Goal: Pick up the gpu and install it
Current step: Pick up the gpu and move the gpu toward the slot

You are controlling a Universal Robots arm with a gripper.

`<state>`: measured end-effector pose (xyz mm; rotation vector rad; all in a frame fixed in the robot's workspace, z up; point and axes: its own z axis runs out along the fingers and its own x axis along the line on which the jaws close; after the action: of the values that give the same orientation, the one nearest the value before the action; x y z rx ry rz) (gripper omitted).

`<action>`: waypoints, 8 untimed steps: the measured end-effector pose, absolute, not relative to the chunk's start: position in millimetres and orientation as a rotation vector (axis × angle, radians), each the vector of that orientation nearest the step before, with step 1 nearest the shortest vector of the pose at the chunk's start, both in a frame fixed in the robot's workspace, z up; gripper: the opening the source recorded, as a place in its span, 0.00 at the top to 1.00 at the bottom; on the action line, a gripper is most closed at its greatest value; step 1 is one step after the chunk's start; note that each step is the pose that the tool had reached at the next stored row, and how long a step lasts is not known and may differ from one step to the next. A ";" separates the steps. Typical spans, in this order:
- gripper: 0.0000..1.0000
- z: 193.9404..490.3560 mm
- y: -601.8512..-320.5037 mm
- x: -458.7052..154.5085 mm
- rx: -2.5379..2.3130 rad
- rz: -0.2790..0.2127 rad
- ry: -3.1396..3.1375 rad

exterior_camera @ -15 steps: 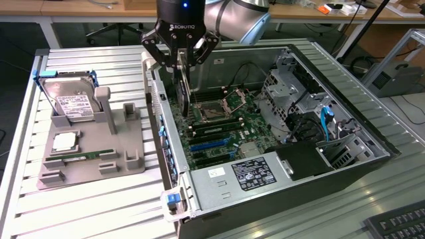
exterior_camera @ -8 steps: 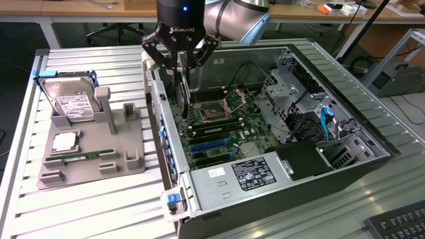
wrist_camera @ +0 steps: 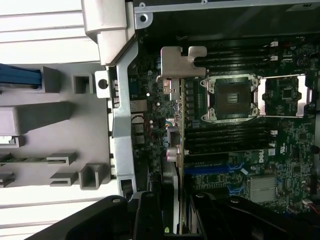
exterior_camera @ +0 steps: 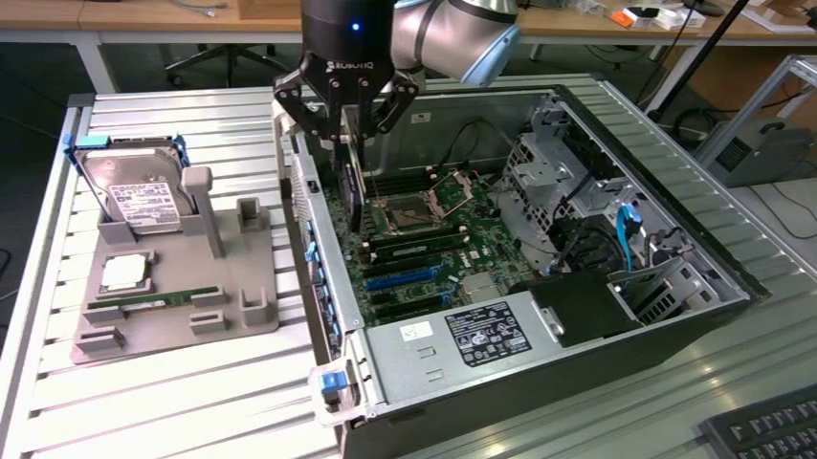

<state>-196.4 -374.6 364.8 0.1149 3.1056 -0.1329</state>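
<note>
A: Gripper [exterior_camera: 347, 132], what's it doing?

B: Clamping the gpu [exterior_camera: 355, 186] between narrow fingers [exterior_camera: 371, 117]. The card is hanging edge-on below them, long side running down into the open case [exterior_camera: 690, 277].

A: So the pick-up part?

B: Looking done, I'm judging. The gpu is riding in the gripper, well apart from the grey holder [exterior_camera: 243, 296] on the exterior view's left. That holder is carrying the hard drive [exterior_camera: 138, 201] and the RAM stick [exterior_camera: 156, 303].

A: And the install?

B: Not finished, going by this. The card is hovering over the board [exterior_camera: 447, 244] near the case's rear wall, beside the socket [exterior_camera: 408, 212]. The blue slots [exterior_camera: 398, 279] are lying further along the board, with nothing sitting in them.

A: Wrist view agreeing?

B: Yes. There the gpu [wrist_camera: 178, 135] is showing as a thin edge running away from the gripper [wrist_camera: 172, 220], ending in the silvery bracket [wrist_camera: 182, 62]. The socket [wrist_camera: 231, 98] is lying just beside that edge, and the blue slots [wrist_camera: 215, 170] are sitting off to the same side, nearer the gripper.

A: Lower edge touching the board?

B: Can't tell. I'm reading it as held above, unseated, with the bracket not yet against the rear wall.
</note>
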 end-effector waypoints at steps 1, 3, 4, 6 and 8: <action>0.73 364.0 -374.6 -196.3 0.115 -0.133 3.106; 0.73 361.2 -374.6 -196.1 0.115 -0.133 3.106; 0.73 360.3 -374.6 -196.0 0.115 -0.133 3.106; 0.73 358.3 -374.6 -195.8 0.115 -0.133 3.106; 0.73 356.0 -374.6 -195.6 0.115 -0.133 3.106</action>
<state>-195.6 -374.6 356.0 0.1150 3.1057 -0.1332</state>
